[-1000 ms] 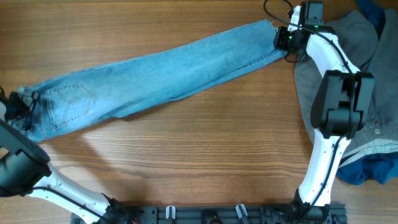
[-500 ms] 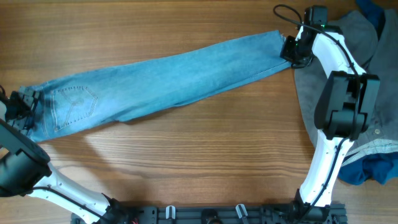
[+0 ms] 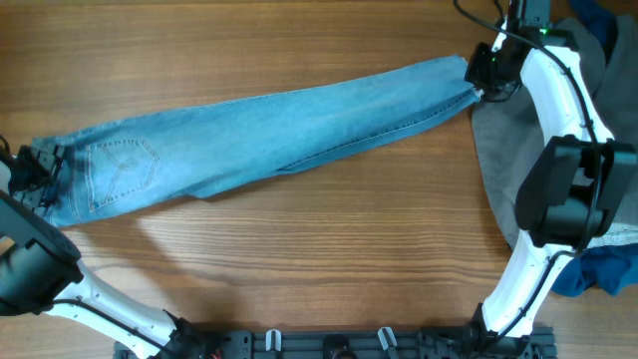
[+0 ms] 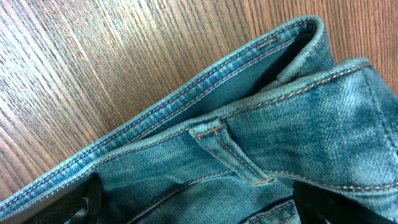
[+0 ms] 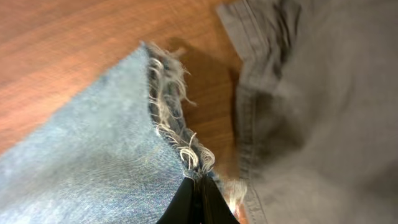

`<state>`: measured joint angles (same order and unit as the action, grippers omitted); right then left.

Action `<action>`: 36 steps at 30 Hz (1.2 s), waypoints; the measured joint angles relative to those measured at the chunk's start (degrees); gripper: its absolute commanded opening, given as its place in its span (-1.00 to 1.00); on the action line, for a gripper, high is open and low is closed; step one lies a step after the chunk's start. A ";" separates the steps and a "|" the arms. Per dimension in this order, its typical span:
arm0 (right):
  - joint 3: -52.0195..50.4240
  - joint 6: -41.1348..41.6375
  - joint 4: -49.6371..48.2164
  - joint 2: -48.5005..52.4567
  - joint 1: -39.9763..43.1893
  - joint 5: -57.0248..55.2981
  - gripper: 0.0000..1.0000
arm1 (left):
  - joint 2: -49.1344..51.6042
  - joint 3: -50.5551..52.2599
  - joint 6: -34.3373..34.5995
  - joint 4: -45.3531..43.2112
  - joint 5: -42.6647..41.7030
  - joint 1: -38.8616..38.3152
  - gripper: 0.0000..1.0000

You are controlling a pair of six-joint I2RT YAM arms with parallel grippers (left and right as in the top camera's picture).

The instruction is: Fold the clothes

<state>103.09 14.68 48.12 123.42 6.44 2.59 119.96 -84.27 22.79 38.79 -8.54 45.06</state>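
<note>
Right gripper pinches the frayed hem of long light-blue denim jeans; left gripper gapes wide over the waistband.

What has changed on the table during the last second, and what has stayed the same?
The right gripper, shut on the hem, moved to the robot's right, dragging that end of the jeans along and pulling the leg straighter. The waistband, the open left gripper and the grey cloth stayed put.
</note>
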 measured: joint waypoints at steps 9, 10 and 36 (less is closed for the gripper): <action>-3.54 -0.87 0.76 0.00 1.60 -7.56 0.02 | -0.09 0.11 0.00 0.09 -0.61 -0.04 0.97; -3.54 -0.68 0.76 0.00 2.25 -8.09 0.12 | -0.09 0.11 0.00 0.09 -0.61 -0.04 0.96; -3.52 -38.80 -7.96 6.91 4.00 12.39 0.24 | -0.17 0.15 0.00 0.24 -0.81 -0.04 1.00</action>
<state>99.57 -24.12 40.16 130.32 10.44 14.98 119.79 -84.12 22.79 39.03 -9.34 45.01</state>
